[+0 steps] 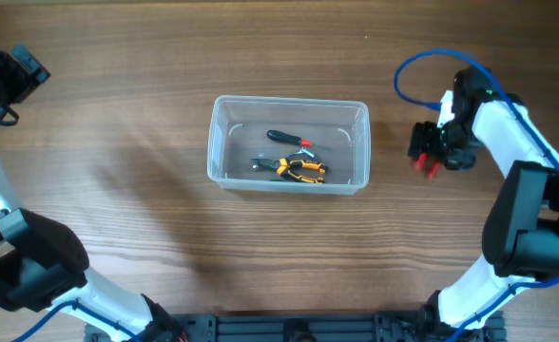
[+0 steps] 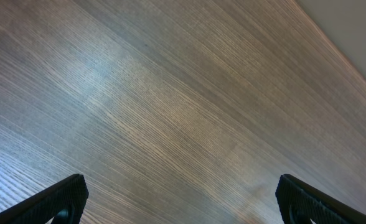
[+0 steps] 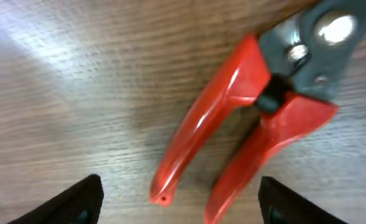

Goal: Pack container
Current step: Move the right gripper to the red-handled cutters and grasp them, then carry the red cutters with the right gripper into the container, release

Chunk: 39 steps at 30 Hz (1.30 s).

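Observation:
The clear plastic container stands mid-table and holds yellow-and-black pliers and a black tool with a red tip. Red-handled pliers lie on the wood to the right of the container; only their red handle ends show under the arm in the overhead view. My right gripper is open, its fingers on either side of the handle ends, just above them. My left gripper is open and empty over bare wood at the far left edge of the table.
A blue cable loops above the right arm. The wooden table spreads around the container. A black rail runs along the front edge.

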Motion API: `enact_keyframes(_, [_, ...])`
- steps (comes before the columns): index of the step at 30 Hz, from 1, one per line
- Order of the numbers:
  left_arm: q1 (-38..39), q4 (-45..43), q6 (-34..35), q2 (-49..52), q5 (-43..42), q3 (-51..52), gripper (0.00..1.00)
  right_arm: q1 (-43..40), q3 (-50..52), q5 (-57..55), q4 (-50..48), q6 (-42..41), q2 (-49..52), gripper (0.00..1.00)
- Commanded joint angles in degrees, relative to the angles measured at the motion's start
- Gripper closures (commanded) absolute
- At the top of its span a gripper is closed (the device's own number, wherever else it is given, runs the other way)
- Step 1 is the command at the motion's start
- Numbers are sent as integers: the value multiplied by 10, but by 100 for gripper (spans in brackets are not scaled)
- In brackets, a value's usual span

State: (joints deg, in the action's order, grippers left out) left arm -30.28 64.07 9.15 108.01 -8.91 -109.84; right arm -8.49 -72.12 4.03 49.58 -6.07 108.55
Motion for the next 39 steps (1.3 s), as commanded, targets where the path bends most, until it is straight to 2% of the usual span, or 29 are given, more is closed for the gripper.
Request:
enact_keyframes(1, [2,-2,5,0,-3,2,0,-15,-49,-6,20,-72,-2,36])
enact_keyframes(3, [2,-2,5,-1,-3,2,0,-25,-54,-6,27,-97,-2,49])
enact_keyframes(5, [2,-2,5,-1,-3,2,0,-37,-54,-6,32,-115,-2,57])
enact_keyframes(10, [2,-2,5,-1,-3,2,0,-54,-51,-19,36,-149,-1,60])
enact_keyframes(13, [2,-2,5,0,-3,2,0,-54,-51,-21,35,-165,-1,68])
enact_keyframes(22, [2,-2,5,-1,-3,2,0,-54,12,-21,-2,-185,0,67])
enact_keyframes(30, [2,-2,5,-1,-3,2,0,-54,24,-24,-20,-186,6,66])
enact_keyframes(32, [2,-2,5,-1,-3,2,0,-54,26,-27,-24,-183,28,61])
enact_keyframes(37, [2,-2,5,-1,-3,2,0,-54,26,-23,-40,-183,64,59])
enact_keyframes(39, [2,-2,5,-1,-3,2,0,-54,26,-9,-45,-179,64,65])
